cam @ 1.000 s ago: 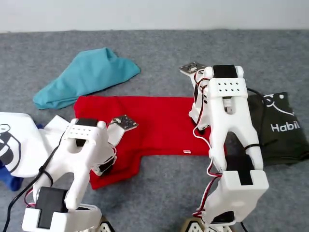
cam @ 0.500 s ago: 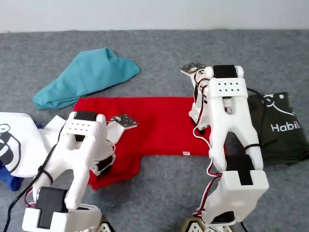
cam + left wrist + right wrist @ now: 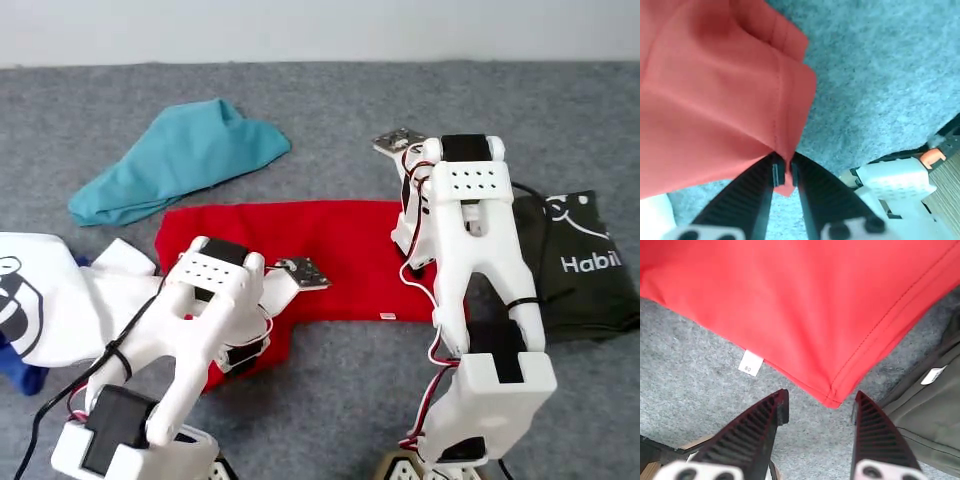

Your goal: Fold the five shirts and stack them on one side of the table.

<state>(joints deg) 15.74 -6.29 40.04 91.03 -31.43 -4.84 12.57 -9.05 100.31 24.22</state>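
Observation:
A red shirt (image 3: 330, 250) lies spread across the middle of the grey table. My left gripper (image 3: 784, 174) is shut on the red shirt's (image 3: 715, 100) hem corner, at its near left part, and holds the cloth a little off the table. My right gripper (image 3: 817, 412) stands open just above the red shirt's (image 3: 805, 305) near right corner, which lies between its fingers. A teal shirt (image 3: 180, 158) lies crumpled at the back left. A white printed shirt (image 3: 50, 300) lies at the left edge. A dark printed shirt (image 3: 580, 262) lies at the right.
A blue cloth (image 3: 18, 372) peeks from under the white shirt at the near left. The dark shirt (image 3: 925, 420) lies close beside the red shirt's corner. Bare grey table (image 3: 350, 380) runs along the front between the two arm bases, and along the back (image 3: 330, 100).
My left arm has swung to the right and towards the middle, pulling the red shirt's near left flap with it. The right arm has kept still.

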